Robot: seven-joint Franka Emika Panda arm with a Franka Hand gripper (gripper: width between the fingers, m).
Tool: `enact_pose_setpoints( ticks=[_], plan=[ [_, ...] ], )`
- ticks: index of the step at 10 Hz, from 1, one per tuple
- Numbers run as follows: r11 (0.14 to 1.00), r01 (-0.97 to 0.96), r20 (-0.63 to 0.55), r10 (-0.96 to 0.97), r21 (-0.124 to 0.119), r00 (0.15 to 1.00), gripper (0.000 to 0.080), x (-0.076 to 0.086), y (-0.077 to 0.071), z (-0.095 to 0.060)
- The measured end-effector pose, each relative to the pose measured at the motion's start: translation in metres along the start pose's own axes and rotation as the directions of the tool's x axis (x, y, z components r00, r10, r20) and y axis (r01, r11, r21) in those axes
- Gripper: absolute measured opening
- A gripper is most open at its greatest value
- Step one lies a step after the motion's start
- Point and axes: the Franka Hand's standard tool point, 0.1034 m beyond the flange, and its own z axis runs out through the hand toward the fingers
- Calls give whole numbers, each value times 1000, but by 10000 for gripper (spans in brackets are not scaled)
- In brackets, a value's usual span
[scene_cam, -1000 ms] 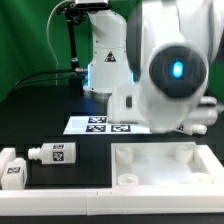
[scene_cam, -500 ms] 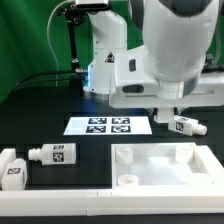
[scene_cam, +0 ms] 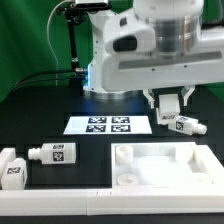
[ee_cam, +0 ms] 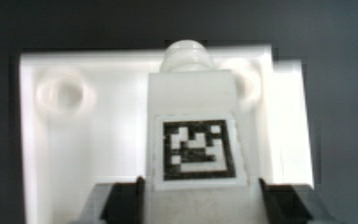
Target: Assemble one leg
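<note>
My gripper [scene_cam: 168,103] hangs above the far right part of the large white panel [scene_cam: 160,165]. It is shut on a leg [scene_cam: 168,101], a white square post. In the wrist view the leg [ee_cam: 194,110] fills the middle, with its black-and-white tag facing the camera and its round stub end [ee_cam: 188,50] pointing away. The dark fingers [ee_cam: 126,200] press on both of its sides, and the gripper [ee_cam: 197,205] holds it above the panel [ee_cam: 69,140]. A round socket [ee_cam: 62,95] of the panel shows beside the leg.
Another leg [scene_cam: 188,125] lies at the exterior view's right, behind the panel. Two more legs [scene_cam: 55,153] [scene_cam: 12,168] lie at the left. The marker board [scene_cam: 108,125] lies in the middle, in front of the robot's base [scene_cam: 105,60].
The arm has swung up and toward the camera. The gripper, hidden at first, has come into view above the panel's far right edge with the leg in it.
</note>
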Motion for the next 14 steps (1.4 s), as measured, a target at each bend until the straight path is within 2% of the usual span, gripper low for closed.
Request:
enact_pose_setpoints(
  ticks=[2, 4, 5, 7, 8, 10, 12, 14],
  plan=[
    [1000, -1, -115, 0, -2, 993, 285, -1, 1, 3],
    [1000, 4, -254, -5, -7, 967, 285, 9, -1, 0],
    [999, 25, -347, -31, -22, 937, 285, 20, -11, -9],
    [999, 46, -557, -51, -23, 829, 285, 42, -28, -26],
    [998, 54, -645, -61, -31, 761, 285, 41, -31, -22],
    [998, 56, -702, -66, -38, 709, 285, 40, -29, -18],
    [997, 58, -695, -70, -41, 715, 285, 40, -30, -15],
    [996, 70, -698, -90, -57, 710, 285, 49, -34, -2]
  ],
)
